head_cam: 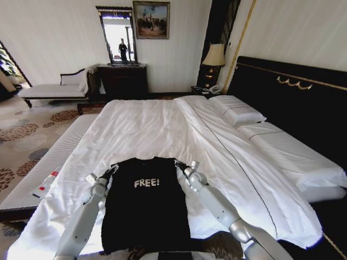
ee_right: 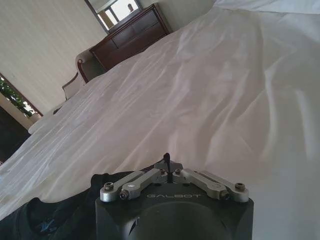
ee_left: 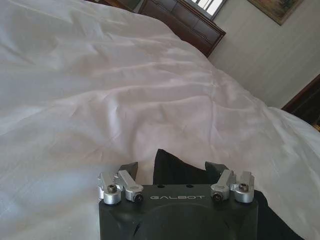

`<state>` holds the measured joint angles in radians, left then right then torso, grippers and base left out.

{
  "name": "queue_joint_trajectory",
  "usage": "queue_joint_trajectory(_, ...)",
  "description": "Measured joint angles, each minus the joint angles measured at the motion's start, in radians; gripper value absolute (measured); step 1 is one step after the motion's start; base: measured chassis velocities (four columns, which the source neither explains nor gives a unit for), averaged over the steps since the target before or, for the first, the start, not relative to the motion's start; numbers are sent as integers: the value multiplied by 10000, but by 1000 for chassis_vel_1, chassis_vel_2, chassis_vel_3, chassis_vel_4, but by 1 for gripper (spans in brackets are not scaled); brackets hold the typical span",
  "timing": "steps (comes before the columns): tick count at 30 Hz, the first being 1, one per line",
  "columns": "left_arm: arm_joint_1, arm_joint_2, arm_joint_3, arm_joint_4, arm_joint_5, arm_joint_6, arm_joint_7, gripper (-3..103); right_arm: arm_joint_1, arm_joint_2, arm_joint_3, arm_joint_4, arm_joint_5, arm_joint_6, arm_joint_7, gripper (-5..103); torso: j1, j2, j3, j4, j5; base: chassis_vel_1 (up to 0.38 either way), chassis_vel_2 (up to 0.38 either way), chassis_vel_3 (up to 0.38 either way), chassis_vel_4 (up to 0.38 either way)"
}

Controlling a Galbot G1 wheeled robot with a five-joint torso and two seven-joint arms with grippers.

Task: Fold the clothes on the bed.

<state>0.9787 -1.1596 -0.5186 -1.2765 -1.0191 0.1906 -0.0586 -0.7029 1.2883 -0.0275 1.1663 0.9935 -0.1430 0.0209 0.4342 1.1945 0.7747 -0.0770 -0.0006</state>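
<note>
Black T-shirt [head_cam: 145, 208] lies flat at lower centre of the white bed [head_cam: 146, 130]. Left gripper [head_cam: 110, 171] stands wide open at its shoulder; right gripper [head_cam: 181, 165] is closed, pinching the other shoulder. Uneven grip could skew the fold.

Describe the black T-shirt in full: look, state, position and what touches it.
The black T-shirt is soft, dark fabric with white "FREE!" lettering across the chest. It lies flat, front up, at the near end of the bed, on the white sheet, sleeves apparently folded in so it forms a long rectangle. The left gripper sits open at one shoulder, fabric between its fingers. The right gripper is shut on the other shoulder.
</note>
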Motion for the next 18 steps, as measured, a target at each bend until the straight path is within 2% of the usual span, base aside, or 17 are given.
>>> queue_joint_trajectory(2, -28, -49, 33, 32, 6, -11, 45, 68, -5, 13, 31, -16, -29, 10, -18, 0, 0, 0, 0, 0, -1, 0, 0, 0, 0)
queue_joint_trajectory(3, -28, -49, 33, 32, 6, -11, 45, 68, -5, 13, 31, -16, -29, 10, -18, 0, 0, 0, 0, 0, -1, 0, 0, 0, 0)
queue_joint_trajectory(5, -31, -108, 40, 53, 64, -52, 104, 57, 21, 58, 141, -34, -12, 21, -31, 0, 0, 0, 0, 0, 0, 0, 0, 0, 0)
queue_joint_trajectory(6, -27, -119, 40, 53, 86, -70, 123, 57, 37, 62, 159, -34, 2, 22, -30, 0, 0, 0, 0, 0, -1, 0, 0, 0, 0)
queue_joint_trajectory(7, -7, -138, 39, 52, 122, -103, 158, 51, 66, 59, 179, -34, 17, 26, -31, 0, 0, 0, 0, 0, 0, 0, 0, 0, 0)
queue_joint_trajectory(10, 17, -149, 31, 40, 140, -120, 174, 45, 76, 47, 179, -33, 20, 26, -35, 0, 0, 0, 0, 0, -2, 0, 0, 0, 0)
queue_joint_trajectory(13, 90, -160, -73, -108, 136, -166, 189, 30, 70, 21, 177, 11, 20, 43, -57, 0, 0, 0, 0, 0, -1, 0, 0, 0, 0)
queue_joint_trajectory(16, 124, -155, -126, -174, 119, -176, 189, 24, 56, 21, 176, 22, 9, 55, -63, 0, 0, 0, 0, 0, -1, 0, 0, 0, 0)
queue_joint_trajectory(17, 172, -125, -207, -280, 99, -188, 188, 14, 44, 20, 172, 42, -1, 71, -67, 0, 0, 0, 0, 0, -1, 0, 0, 0, 0)
queue_joint_trajectory(18, 200, -102, -247, -335, 89, -191, 187, 14, 41, 17, 167, 50, -5, 76, -67, 0, 0, 0, 0, 0, -1, 0, 0, 0, 0)
